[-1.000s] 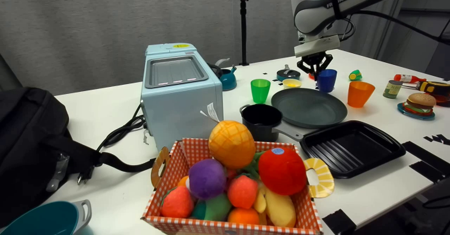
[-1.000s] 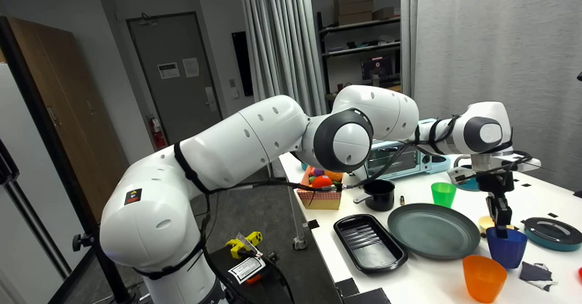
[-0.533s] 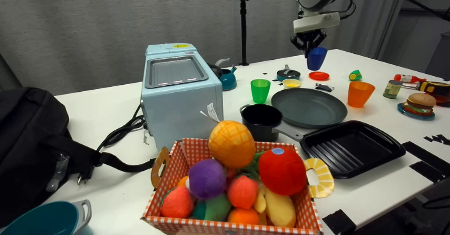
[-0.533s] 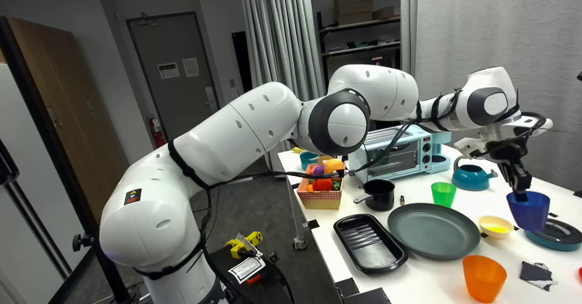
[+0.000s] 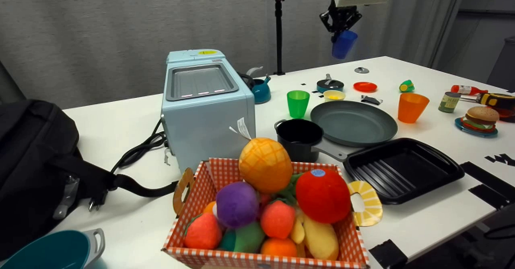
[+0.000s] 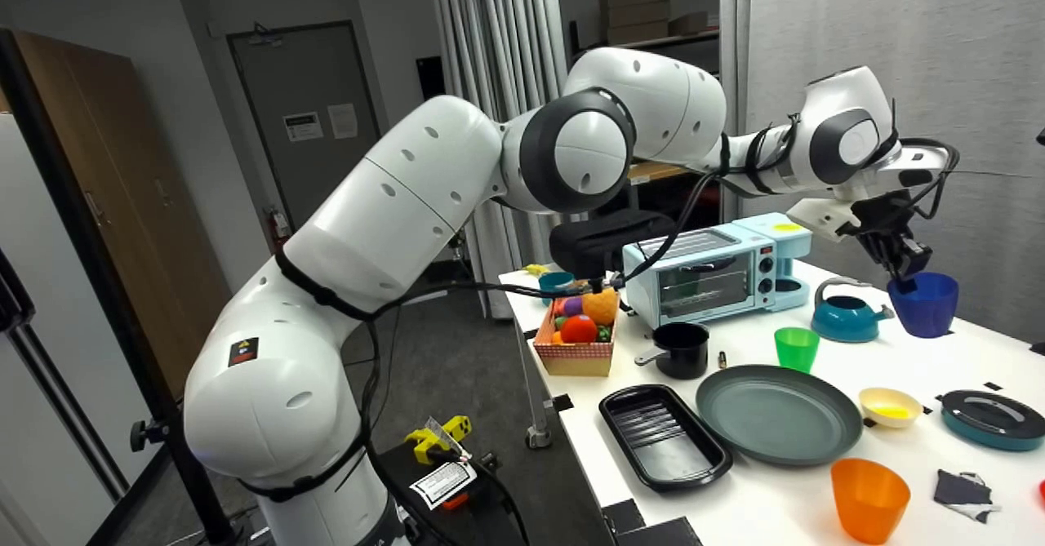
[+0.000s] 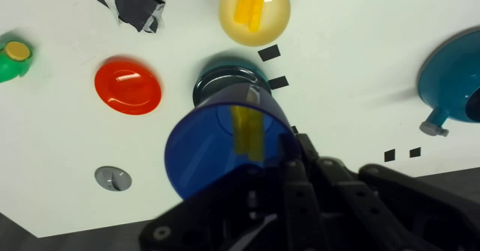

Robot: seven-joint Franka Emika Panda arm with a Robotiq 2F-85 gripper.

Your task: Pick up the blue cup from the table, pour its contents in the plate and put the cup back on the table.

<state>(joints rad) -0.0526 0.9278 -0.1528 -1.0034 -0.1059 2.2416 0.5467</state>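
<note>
The gripper pinches the wall of the blue cup between its jaws, one finger inside the rim and the other outside. The cup hangs in the air above the table, and in an exterior view it leans slightly, mouth toward the upper right. The wrist view shows two yellow strips side by side inside it, and the cup hides part of a teal pan there. The plate lies flat on the table, well apart from the cup, between a green cup and an orange cup. Near it stand a cream bowl holding yellow sticks, a black tray and a black pot. A teal kettle stands near a pale blue toaster oven, with a basket of toy fruit also near the oven. In the wrist view a red saucer and a grey lid lie left of the cup
</note>
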